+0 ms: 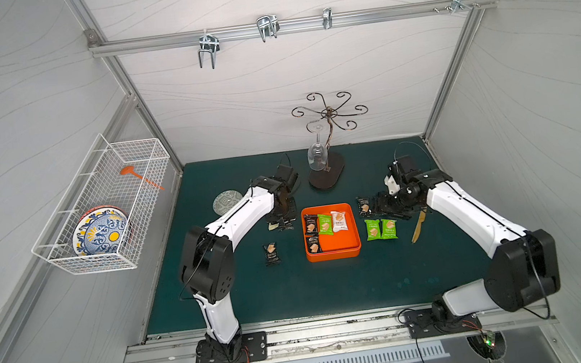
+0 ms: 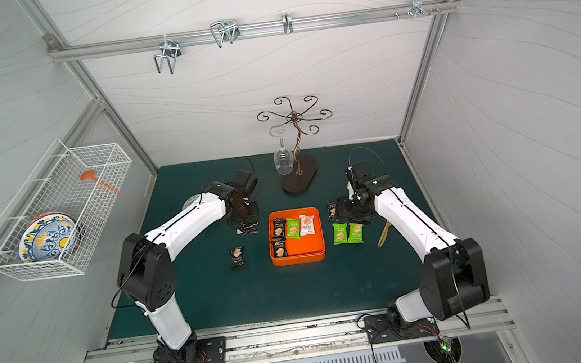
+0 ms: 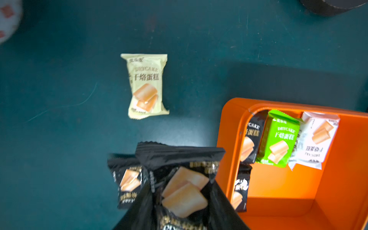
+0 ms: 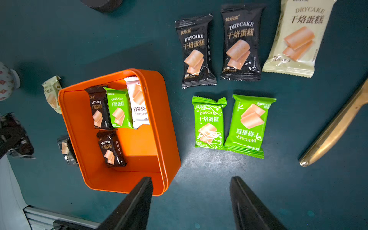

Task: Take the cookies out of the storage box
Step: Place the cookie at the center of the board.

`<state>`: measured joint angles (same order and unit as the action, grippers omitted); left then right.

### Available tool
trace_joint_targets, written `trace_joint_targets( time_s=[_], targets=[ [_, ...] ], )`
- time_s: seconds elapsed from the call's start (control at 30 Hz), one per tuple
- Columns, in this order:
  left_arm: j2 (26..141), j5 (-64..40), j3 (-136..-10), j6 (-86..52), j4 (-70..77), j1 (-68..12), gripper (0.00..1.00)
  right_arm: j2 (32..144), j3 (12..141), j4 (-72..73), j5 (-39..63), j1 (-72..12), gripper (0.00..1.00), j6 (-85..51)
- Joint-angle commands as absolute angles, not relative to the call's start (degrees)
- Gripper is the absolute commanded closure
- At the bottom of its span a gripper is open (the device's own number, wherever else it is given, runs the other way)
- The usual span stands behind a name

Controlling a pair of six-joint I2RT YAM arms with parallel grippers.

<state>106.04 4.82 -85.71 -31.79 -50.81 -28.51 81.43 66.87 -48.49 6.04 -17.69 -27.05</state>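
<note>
In both top views we see the storage box (image 1: 343,243) on the green mat (image 1: 295,291) between the arms, with four of the cookies (image 1: 324,223) inside: two black, one green, one white, crowded toward the corner nearest the left gripper (image 1: 283,216), the rest of the floor bare. That gripper hangs just outside the box and the right gripper (image 2: 349,213) hovers on the opposite side, over packets laid out there; we judge each arm unloads to its own side to keep clear of the other. On the wall, the white wire basket (image 1: 141,208) holds a patterned plate (image 1: 101,234) and an orange tool (image 1: 135,174), no part of this job. In the left wrist view the jaws are pinched closed on a black packet (image 3: 184,191), held clear of the box wall, with a second black packet (image 3: 127,181) just to one side of the jaws and a pale yellow packet (image 3: 146,85) farther ahead of the fingertips; we think it is about to be set down among them. In the right wrist view the jaws stand well apart with nothing between them; two green packets (image 4: 249,123) lie straight ahead of the gap, and the box sits off to one finger's side.
</note>
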Motion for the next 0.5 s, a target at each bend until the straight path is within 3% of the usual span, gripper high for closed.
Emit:
trace_joint_targets(
  time_s=[0.0, 0.47],
  targets=[
    [110.44, 2.19, -86.58, -28.57, -46.88, -26.64, 0.6, 82.36, 68.87, -49.04, 4.67, -18.19, 0.33, -28.57],
    [121.11, 1.09, -94.14, -26.81, -46.84, -26.63, 0.59, 81.53, 68.83, -52.62, 1.63, -18.31, 0.33, -28.27]
  ],
)
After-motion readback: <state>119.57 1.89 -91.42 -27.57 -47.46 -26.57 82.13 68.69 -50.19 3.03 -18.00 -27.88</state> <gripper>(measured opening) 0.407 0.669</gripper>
